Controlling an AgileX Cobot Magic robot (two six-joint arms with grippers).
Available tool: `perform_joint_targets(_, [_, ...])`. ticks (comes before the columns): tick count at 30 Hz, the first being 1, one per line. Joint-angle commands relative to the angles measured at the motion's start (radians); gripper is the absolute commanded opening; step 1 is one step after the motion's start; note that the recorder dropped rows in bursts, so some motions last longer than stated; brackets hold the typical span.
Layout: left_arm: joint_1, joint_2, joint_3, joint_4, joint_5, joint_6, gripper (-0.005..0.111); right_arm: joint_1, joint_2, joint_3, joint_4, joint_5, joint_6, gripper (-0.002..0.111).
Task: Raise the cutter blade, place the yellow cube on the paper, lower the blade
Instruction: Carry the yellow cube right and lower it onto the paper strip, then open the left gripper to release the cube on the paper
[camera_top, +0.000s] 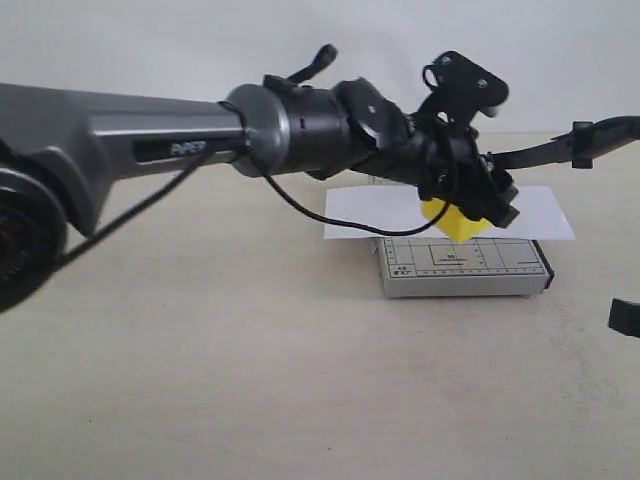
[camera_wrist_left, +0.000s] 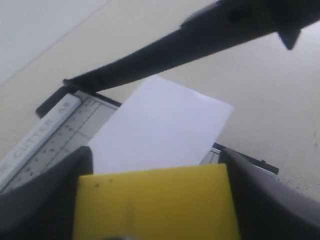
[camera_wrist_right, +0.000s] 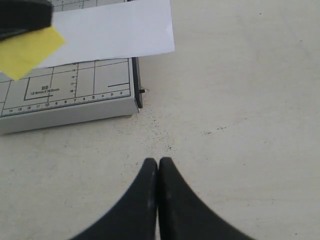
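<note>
My left gripper (camera_top: 470, 205) is shut on the yellow cube (camera_top: 455, 222), which fills the space between its dark fingers (camera_wrist_left: 42, 195) in the left wrist view, cube (camera_wrist_left: 155, 202). The cube sits low over the white paper (camera_top: 540, 212), which lies across the grey gridded board (camera_top: 465, 267); whether it touches the paper I cannot tell. The cutter blade (camera_top: 560, 148) stands raised, slanting up from its hinge over the paper, blade (camera_wrist_left: 165, 50), paper (camera_wrist_left: 160, 125). My right gripper (camera_wrist_right: 158, 162) is shut on nothing, low over the bare table, off the board's corner (camera_wrist_right: 70, 95).
The left arm's thick grey forearm (camera_top: 120, 145) crosses the left half of the exterior view, with a black cable (camera_top: 300, 205) hanging under it. The beige table (camera_top: 250, 370) spreads in front of the board. A white wall stands behind.
</note>
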Motion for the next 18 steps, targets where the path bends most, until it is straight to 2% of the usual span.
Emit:
perform_joint_targets(1, [-0.022,0.116,-0.201,0.397,0.154,-0.389,0.005,0.001,0.003,-0.002,0.000,-0.002,0.008,0.000])
perform_joint_targets(3, [-0.020,0.145,-0.274,0.485,0.180,-0.546,0.005,0.001,0.003,-0.002,0.000,0.009,0.008,0.000])
perform_joint_targets(5, [-0.020,0.158,-0.334,0.532,0.174,-0.606,0.005,0.001,0.003,-0.002,0.000,0.036,0.008,0.000])
perform_joint_targets(9, [-0.020,0.179,-0.419,0.540,0.155,-0.609,0.005,0.001,0.003,-0.002,0.000,0.053,0.013,0.000])
perform_joint_targets(12, [-0.020,0.227,-0.463,0.615,0.160,-0.617,0.005,0.001,0.003,-0.002,0.000,0.045,0.013,0.000])
perform_joint_targets(18, [-0.020,0.283,-0.485,0.743,0.213,-0.690,0.005,0.001,0.003,-0.002,0.000,0.044,0.013,0.000])
